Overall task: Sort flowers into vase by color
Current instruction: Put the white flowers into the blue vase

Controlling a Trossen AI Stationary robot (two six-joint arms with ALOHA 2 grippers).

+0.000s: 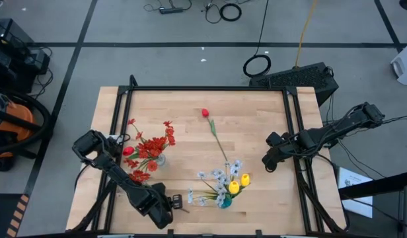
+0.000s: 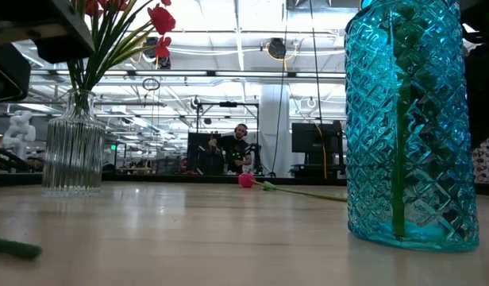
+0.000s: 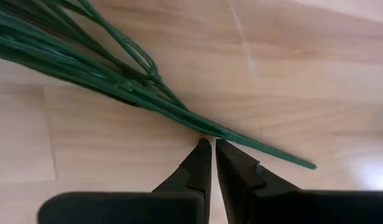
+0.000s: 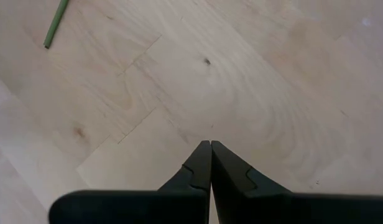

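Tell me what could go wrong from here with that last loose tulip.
The red tulip lies flat mid-table, its stalk end near the blue vase; a low pick could nudge that vase. The clear vase is already crowded with red flowers, so insertion may snag. The left tool sits by a white spray.

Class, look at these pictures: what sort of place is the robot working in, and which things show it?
Probably a robotics lab or workshop hall: a wooden table framed by a black rig, loose cables on the grey floor, and monitors behind a person under an industrial ceiling.
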